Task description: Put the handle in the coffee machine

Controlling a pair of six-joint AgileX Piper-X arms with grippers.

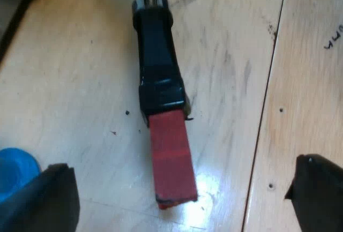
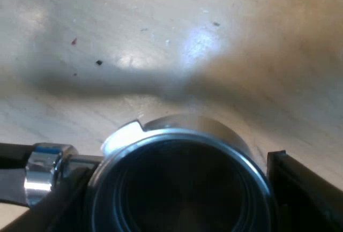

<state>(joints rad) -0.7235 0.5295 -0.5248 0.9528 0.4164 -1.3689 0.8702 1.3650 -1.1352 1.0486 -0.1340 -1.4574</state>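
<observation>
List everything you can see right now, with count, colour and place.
holder: one, metal basket, dark handle with red end, over the table
tamper: one, blue, partly seen, beside the left gripper
table: one, pale wood, under everything
left gripper: one, black, open, at the red end
right gripper: one, black, around the holder's basket

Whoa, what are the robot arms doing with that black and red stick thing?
They are working on a coffee holder, which is held up over the wooden table. The left end effector hangs open over the handle's red end, with a blue tamper close by. The right end effector is at the holder's metal cup. The holder is loose, not yet fitted.
</observation>
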